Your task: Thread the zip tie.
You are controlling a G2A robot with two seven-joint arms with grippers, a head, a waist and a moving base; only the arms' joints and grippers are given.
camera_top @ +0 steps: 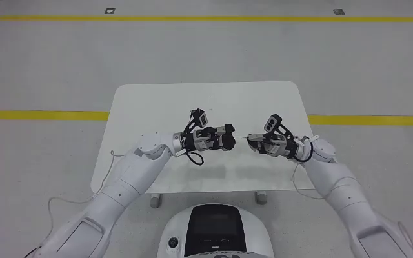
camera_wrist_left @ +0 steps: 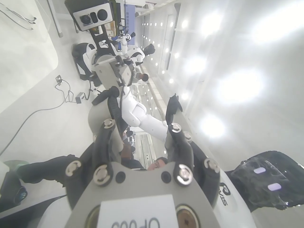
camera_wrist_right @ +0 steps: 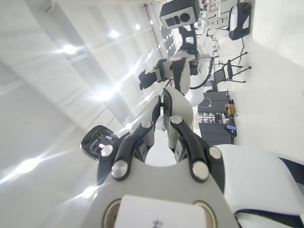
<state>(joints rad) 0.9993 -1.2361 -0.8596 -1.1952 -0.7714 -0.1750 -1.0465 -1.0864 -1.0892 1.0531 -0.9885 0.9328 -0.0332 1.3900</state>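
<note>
White table (camera_top: 193, 97), smooth matte top w/ rounded corners. Both arms hang over its near half at approx mid-width, tips facing each other, close but apart. Left gripper (camera_top: 232, 139) (camera_wrist_left: 144, 96): black fingers (camera_wrist_left: 114, 110) on grey metal links, about half open. Right gripper (camera_top: 251, 140) (camera_wrist_right: 161, 100): jaws pressed nearly together, one ribbed black pad (camera_wrist_right: 166, 105) showing, pinching the zip tie (camera_top: 241, 137). The tie is a thin pale strip running level btw the two tips, above the tabletop; its ends are too fine to tell apart. Both grippers sit well in from the table's left, right and far edges. A boxy wrist camera (camera_top: 199, 117) stands over each gripper. Yellow floor stripe (camera_top: 206, 18) lies well beyond the far edge.
</note>
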